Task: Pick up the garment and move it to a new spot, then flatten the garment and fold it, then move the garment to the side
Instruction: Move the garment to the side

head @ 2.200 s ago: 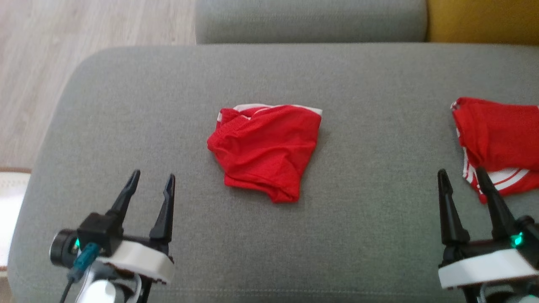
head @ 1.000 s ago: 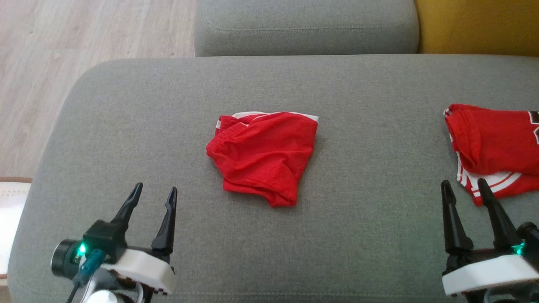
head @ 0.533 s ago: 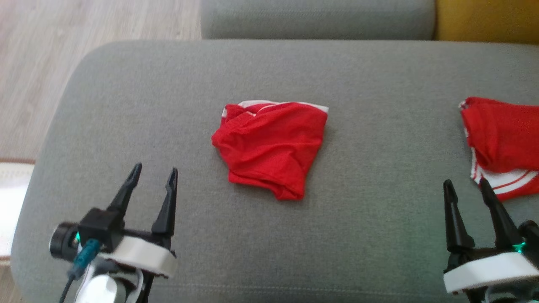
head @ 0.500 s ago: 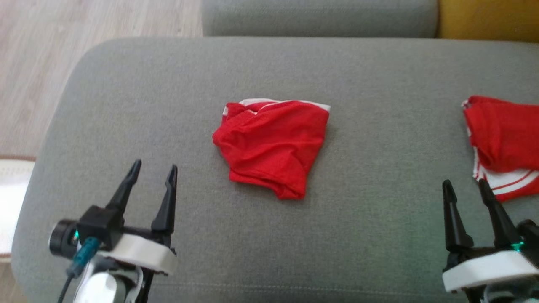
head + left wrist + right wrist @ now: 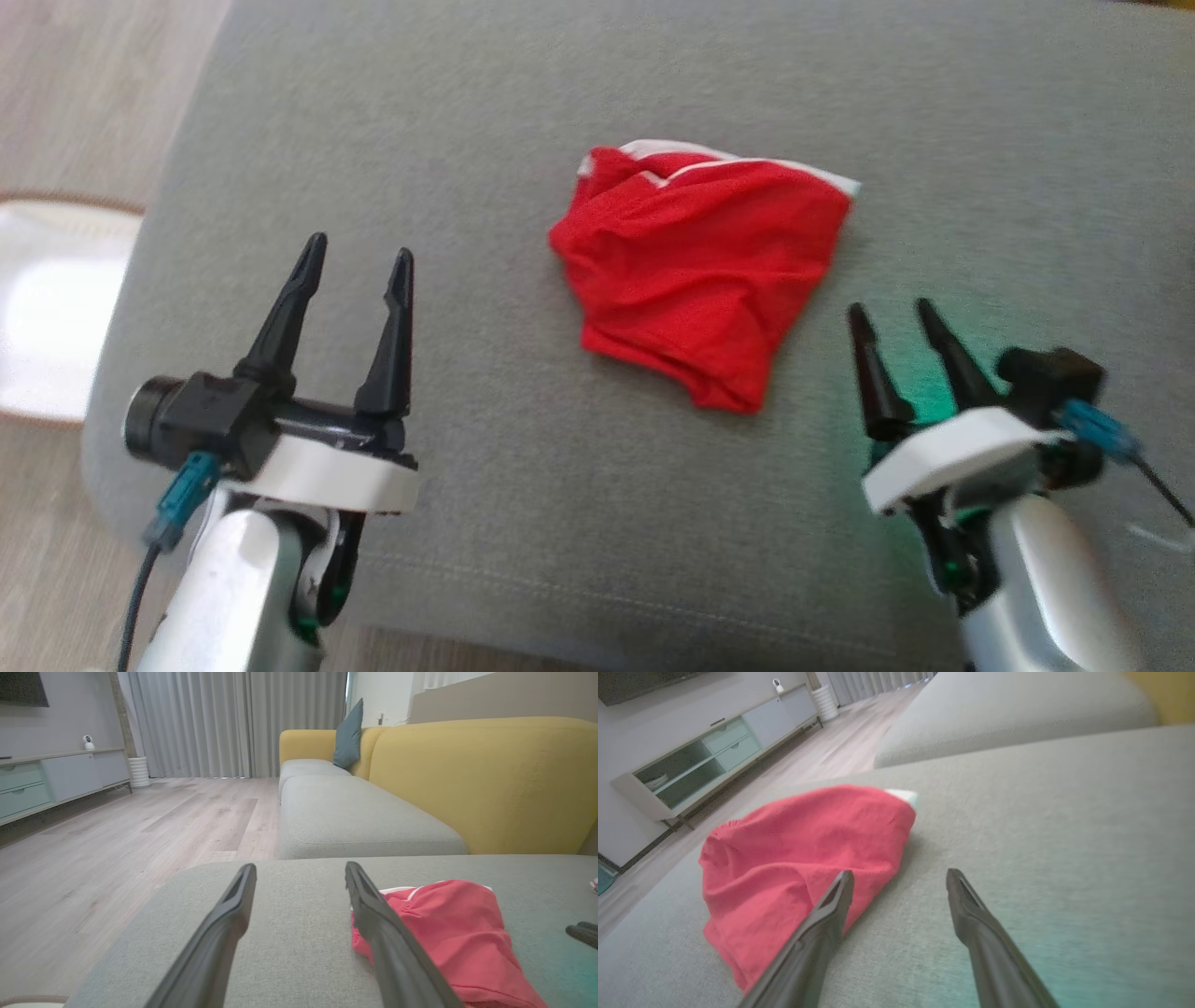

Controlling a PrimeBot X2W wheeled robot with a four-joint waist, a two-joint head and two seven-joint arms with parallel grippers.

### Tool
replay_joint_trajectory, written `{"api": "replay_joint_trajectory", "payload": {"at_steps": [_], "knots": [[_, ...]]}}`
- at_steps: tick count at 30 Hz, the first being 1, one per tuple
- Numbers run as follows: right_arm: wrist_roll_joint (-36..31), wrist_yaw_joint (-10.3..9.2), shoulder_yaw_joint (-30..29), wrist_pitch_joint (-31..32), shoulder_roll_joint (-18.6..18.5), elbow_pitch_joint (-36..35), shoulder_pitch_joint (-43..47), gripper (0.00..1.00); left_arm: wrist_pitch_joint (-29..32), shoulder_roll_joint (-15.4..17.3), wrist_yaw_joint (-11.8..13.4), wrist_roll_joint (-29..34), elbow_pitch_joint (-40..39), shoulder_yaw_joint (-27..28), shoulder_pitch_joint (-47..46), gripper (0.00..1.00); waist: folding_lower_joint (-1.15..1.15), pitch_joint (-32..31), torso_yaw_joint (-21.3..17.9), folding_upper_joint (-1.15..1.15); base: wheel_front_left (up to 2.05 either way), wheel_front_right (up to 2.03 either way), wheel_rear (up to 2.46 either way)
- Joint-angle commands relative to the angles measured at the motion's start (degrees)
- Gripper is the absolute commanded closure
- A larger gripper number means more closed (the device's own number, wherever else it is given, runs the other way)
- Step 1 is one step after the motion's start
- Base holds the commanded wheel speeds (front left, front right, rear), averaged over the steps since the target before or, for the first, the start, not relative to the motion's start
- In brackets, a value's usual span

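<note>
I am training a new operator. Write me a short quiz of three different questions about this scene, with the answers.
1. True or false: the left gripper holds the red mesh garment.
2. What does the garment lie on? A) a wooden table B) the grey sofa cushion C) a metal tray
3. Fill in: the left gripper and the right gripper are both ____, with nothing between the fingers.

Key: 1. False, it stands apart from the garment. 2. B. 3. open.
</note>
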Motion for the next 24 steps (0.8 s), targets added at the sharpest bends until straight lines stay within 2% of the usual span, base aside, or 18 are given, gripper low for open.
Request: {"api": "replay_joint_trajectory", "payload": {"at_steps": [1, 7, 11, 12, 13, 14, 15, 19, 24], "knots": [[0.80, -0.04, 2.67, -1.01, -0.29, 1.25, -2.85, 0.00, -0.63, 0.25, -0.32, -0.36, -1.23, 1.73, -2.87, 0.00, -0.01, 2.21, 2.62, 0.00, 0.00, 0.00, 0.00], [2.52, -0.04, 7.41, -0.72, -0.29, 12.52, -8.18, 0.00, -0.95, -1.23, -1.08, -0.19, -0.63, 2.12, -4.49, 0.00, -0.01, 3.39, 4.53, 0.00, 0.00, 0.00, 0.00], [4.43, -0.04, 10.03, -0.85, -0.29, 17.14, -9.97, 0.00, -0.97, -2.11, -1.60, 0.45, -1.31, 2.73, -4.72, 0.00, -0.01, 3.49, 5.12, 0.00, 0.00, 0.00, 0.00], [4.85, -0.04, 10.29, -0.84, -0.29, 18.06, -10.27, 0.08, -0.98, -2.32, -1.76, 0.63, -1.45, 2.84, -4.69, 0.00, -0.01, 3.51, 5.21, 0.00, 0.00, 0.00, 0.00], [5.22, -0.04, 10.51, -0.84, -0.29, 18.85, -10.58, 0.67, -0.98, -2.49, -1.93, 0.78, -1.56, 3.01, -4.68, 0.00, -0.01, 3.58, 5.23, 0.00, 0.00, 0.00, 0.00], [5.22, -0.04, 10.51, -0.84, -0.29, 18.85, -10.58, 0.67, -0.98, -2.49, -1.93, 0.78, -1.56, 3.01, -4.68, 0.00, -0.01, 3.58, 5.23, 0.00, 0.00, 0.00, 0.00], [5.48, -0.04, 10.69, -0.66, -0.29, 19.67, -10.81, 1.00, -0.98, -2.64, -2.10, 0.92, -1.63, 3.20, -4.67, 0.00, -0.01, 3.60, 5.21, 0.00, 0.00, 0.00, 0.00], [5.39, -0.04, 11.10, -1.52, -0.29, 20.64, -11.52, 1.00, -0.99, -3.21, -2.57, 1.70, -1.91, 3.81, -4.40, 0.00, -0.01, 3.49, 4.86, 0.00, 0.00, 0.00, 0.00], [3.09, -0.04, 10.62, -3.21, -0.29, 17.83, -11.50, 1.00, -0.99, -3.37, -3.01, 2.40, -2.36, 5.06, -3.81, 0.00, -0.01, 3.80, 2.55, 0.00, 0.00, 0.00, 0.00]]}}
